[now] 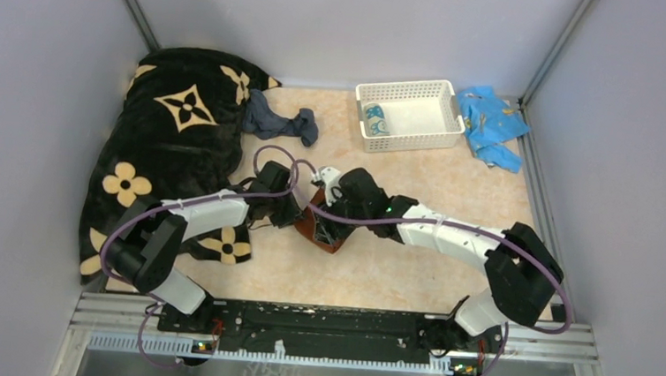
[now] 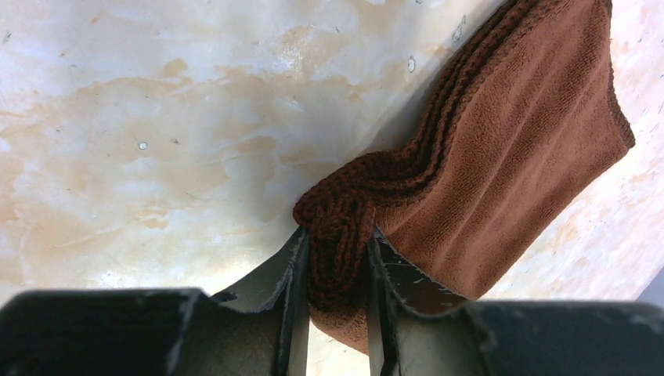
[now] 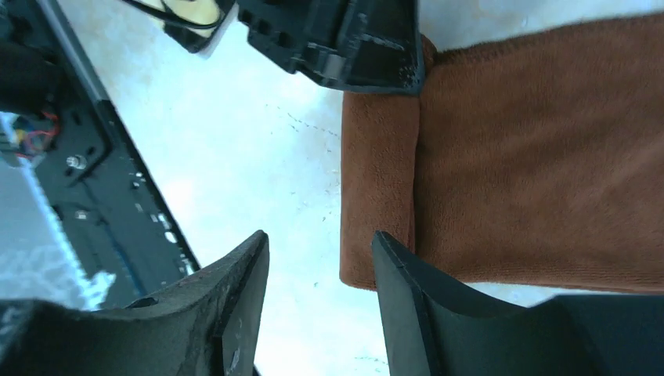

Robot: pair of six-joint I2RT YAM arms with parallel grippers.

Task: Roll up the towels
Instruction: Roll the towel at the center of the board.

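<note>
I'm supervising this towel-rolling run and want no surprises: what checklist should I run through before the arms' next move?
1. Left end effector grips the rust-brown towel: ok, the jaws pinch its bunched edge.
2. Right end effector free to regrasp: ok, it is open and empty beside the towel's folded edge.
3. Rust-brown towel rolled: not ok, it lies folded on the table.
4. Clearance between the two wrists: cannot tell, they crowd together over the towel.
5. Grey-blue towel rolled: not ok, it lies crumpled beside the black blanket.
6. Teal patterned towel stowed: ok, it sits in the white basket.
</note>
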